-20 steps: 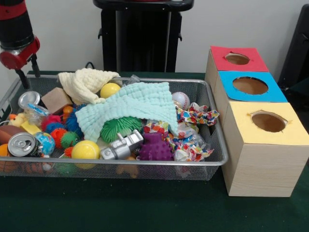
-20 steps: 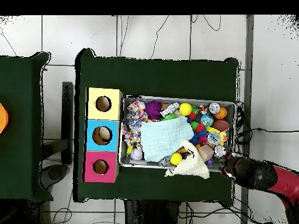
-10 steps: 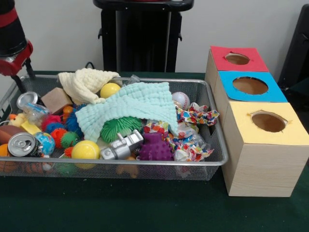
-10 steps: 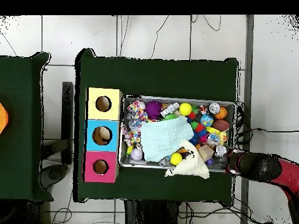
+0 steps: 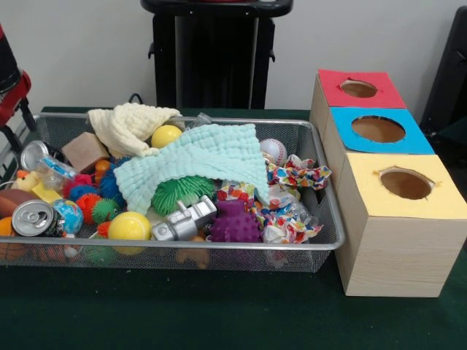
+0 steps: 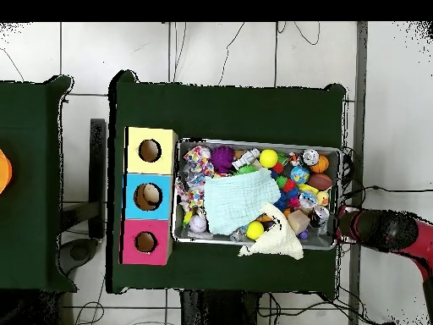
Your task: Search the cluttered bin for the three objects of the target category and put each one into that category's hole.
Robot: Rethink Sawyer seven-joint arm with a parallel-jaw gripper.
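The silver wire-mesh bin (image 5: 321,244) sits on the green counter (image 5: 219,313), crammed with toys under a mint muslin cloth (image 5: 197,164). Right of it stands the wooden three-hole box (image 5: 387,240). The red-and-black gripper (image 5: 11,109) hangs at the bin's left end; I cannot tell its fingers' state. No writing is legible.

The red and black arm (image 6: 385,233) reaches low, its gripper (image 5: 13,135) barely visible.

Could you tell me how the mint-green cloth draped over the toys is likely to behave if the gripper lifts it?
The mint-green cloth sags over the toys beneath it, so it is probably floppy and light. Pinched at one spot, it would likely hang and trail. Its edge overlaps the green spiky ball, which might get dragged along.
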